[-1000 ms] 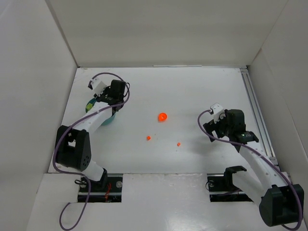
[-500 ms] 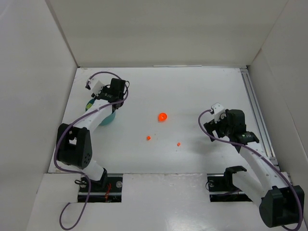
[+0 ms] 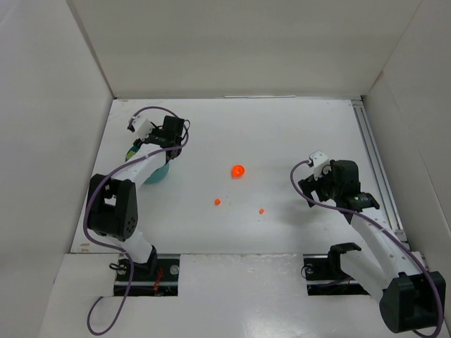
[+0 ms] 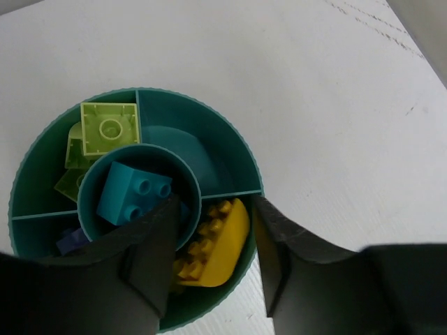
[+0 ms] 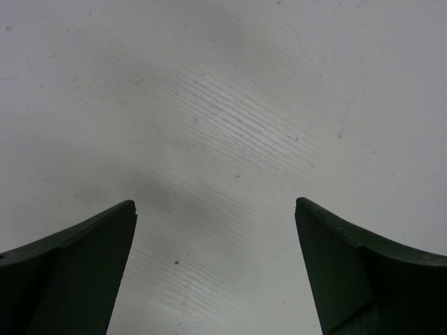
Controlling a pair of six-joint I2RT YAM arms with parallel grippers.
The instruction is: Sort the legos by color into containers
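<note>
- Left end effector (image 4: 213,209) open, empty, over teal dish (image 4: 174,112); yellow lego (image 4: 216,237) lies in the compartment below its gap.
- Right end effector (image 5: 216,209) wide open above the worktop (image 5: 230,105).

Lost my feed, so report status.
Left claw open over dish, yellow brick inside. Right claw open, empty. Three orange pieces loose on table. Nothing blocking.

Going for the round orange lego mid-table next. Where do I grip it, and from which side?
Grip across its outer rim, coming straight down. The round orange lego shows a round outline from above and sits alone on the table, so the top is free and any jaw angle should do. The right gripper is open. Its finer shape is too small to tell.
</note>
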